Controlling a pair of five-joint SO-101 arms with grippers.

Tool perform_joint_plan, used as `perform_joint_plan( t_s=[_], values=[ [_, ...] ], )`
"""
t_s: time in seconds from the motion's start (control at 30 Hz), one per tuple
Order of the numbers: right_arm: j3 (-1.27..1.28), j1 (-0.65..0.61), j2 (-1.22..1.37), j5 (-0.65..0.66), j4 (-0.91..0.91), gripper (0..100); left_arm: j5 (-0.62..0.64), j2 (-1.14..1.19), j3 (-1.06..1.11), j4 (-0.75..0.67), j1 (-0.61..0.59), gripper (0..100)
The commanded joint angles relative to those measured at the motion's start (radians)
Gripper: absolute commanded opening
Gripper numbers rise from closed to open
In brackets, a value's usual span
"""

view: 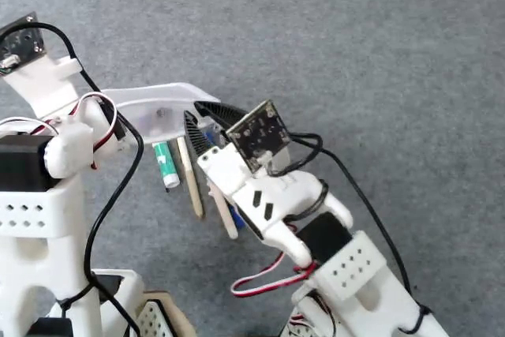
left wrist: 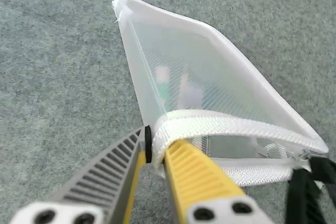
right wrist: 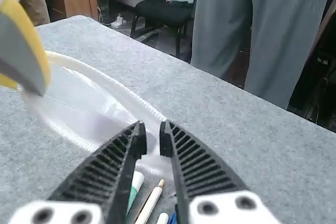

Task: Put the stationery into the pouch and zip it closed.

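Note:
A translucent white pouch [left wrist: 210,82] is held off the grey table, with its woven zipper band [left wrist: 231,124] facing the left wrist camera. My left gripper [left wrist: 155,148], yellow and grey, is shut on one end of that band. My right gripper [right wrist: 152,139], with black ribbed fingers, is nearly closed on the pouch's zipper edge [right wrist: 113,90] at the other end. On the table under the pouch lie a green-and-white tube [view: 166,163], a wooden pencil [view: 190,177], a pale stick [view: 225,212] and a blue item [view: 210,133] partly hidden by the right arm.
Grey felt covers the table [view: 379,61], with open room to the right and at the back. The left arm's white base [view: 39,219] stands at the front left. A person's grey trousers [right wrist: 262,24] and a chair [right wrist: 163,9] are beyond the table's edge.

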Motion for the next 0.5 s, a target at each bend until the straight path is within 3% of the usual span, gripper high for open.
perform_joint_plan(
  t_s=[0.0,0.13,0.27,0.37,0.47],
  values=[
    [-0.122,0.006,-0.096,0.006,0.112,6.0,-0.003,-0.025,-0.054,0.006,-0.01,3],
    [-0.196,0.02,-0.179,0.021,0.334,6.5,-0.003,-0.02,-0.102,0.006,-0.01,3],
    [-0.213,0.064,-0.252,0.068,0.514,13.5,-0.003,-0.018,-0.165,0.006,-0.001,3],
    [-0.219,0.117,-0.298,0.064,0.582,15.2,0.0,-0.021,-0.22,0.008,0.005,3],
    [-0.216,0.16,-0.329,0.064,0.595,15.2,0.003,-0.028,-0.272,0.011,0.087,3]
  ],
)
